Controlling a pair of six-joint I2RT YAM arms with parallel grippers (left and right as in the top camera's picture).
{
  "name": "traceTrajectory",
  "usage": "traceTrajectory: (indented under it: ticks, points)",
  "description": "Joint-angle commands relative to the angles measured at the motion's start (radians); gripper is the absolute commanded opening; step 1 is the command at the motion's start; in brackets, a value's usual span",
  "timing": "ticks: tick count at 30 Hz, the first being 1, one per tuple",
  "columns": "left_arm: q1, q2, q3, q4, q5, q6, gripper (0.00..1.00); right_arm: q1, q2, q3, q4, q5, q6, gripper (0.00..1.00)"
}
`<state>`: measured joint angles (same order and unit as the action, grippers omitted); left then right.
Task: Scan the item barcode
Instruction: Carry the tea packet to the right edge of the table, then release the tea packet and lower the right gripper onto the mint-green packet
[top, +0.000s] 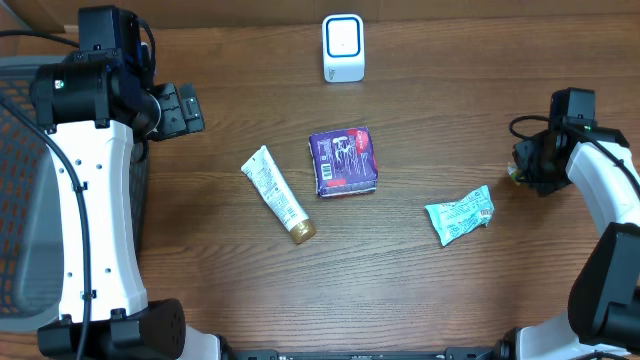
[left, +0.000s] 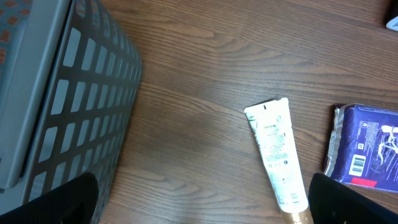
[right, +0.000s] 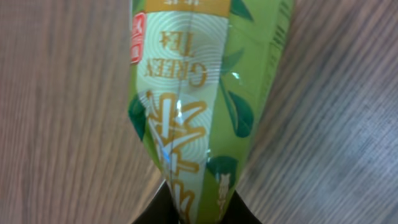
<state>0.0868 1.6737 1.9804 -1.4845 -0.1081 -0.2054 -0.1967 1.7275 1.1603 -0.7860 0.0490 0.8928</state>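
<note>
In the right wrist view a green tea packet (right: 199, 93) fills the middle, its narrow end pinched between the dark fingers of my right gripper (right: 196, 211). From overhead only a yellow-green sliver (top: 512, 172) shows at that gripper (top: 520, 170), near the table's right edge. The white scanner (top: 343, 48) stands at the back centre, far from it. My left gripper (top: 185, 108) hangs open and empty at the back left; in its wrist view (left: 201, 211) its fingertips (left: 71, 199) spread wide above the table.
A white tube (top: 277, 194) (left: 277, 155), a purple pack (top: 343, 160) (left: 367, 146) and a pale green wrapper (top: 460, 216) lie mid-table. A grey mesh basket (left: 81, 93) stands off the left edge (top: 20, 200).
</note>
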Motion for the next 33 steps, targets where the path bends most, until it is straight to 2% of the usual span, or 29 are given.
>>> traceTrajectory:
  ticks: [1,4,6,7,11,16,17,18,20,23,29,33]
  points:
    - [-0.002,0.000,-0.009,0.000,0.002,0.019,1.00,-0.009,-0.020,0.008,0.018,0.004,-0.010,0.39]
    - [-0.002,0.000,-0.009,0.000,0.002,0.019,1.00,-0.009,-0.021,0.019,0.018,-0.026,-0.055,0.77]
    - [-0.002,0.000,-0.009,0.000,0.002,0.019,1.00,-0.008,-0.023,0.041,0.016,-0.071,-0.137,0.94]
    - [-0.002,0.000,-0.009,0.000,0.002,0.019,0.99,-0.008,-0.026,0.058,0.006,-0.104,-0.178,0.98]
    - [-0.002,0.000,-0.009,0.000,0.002,0.019,0.99,-0.006,-0.047,0.126,-0.055,-0.244,-0.305,0.98]
    - [-0.002,0.000,-0.009,0.000,0.002,0.019,1.00,0.028,-0.077,0.158,-0.178,-0.366,-0.398,0.90]
    - [-0.002,0.000,-0.009,0.000,0.002,0.019,0.99,0.039,-0.077,0.156,-0.215,-0.364,-0.406,0.82]
    - [-0.002,0.000,-0.009,0.000,0.002,0.019,0.99,0.048,-0.077,0.148,-0.240,-0.361,-0.422,0.70]
    - [-0.002,0.000,-0.009,0.000,0.002,0.019,1.00,0.068,-0.077,0.115,-0.280,-0.320,-0.430,0.50]
    - [-0.002,0.000,-0.009,0.000,0.002,0.019,1.00,0.092,-0.076,0.039,-0.302,-0.267,-0.430,0.31]
    - [-0.002,0.000,-0.009,0.000,0.002,0.019,1.00,0.100,-0.076,-0.123,-0.254,-0.271,-0.426,0.18]
    - [-0.002,0.000,-0.009,0.000,0.002,0.019,0.99,0.099,-0.076,-0.211,-0.196,-0.257,-0.426,0.18]
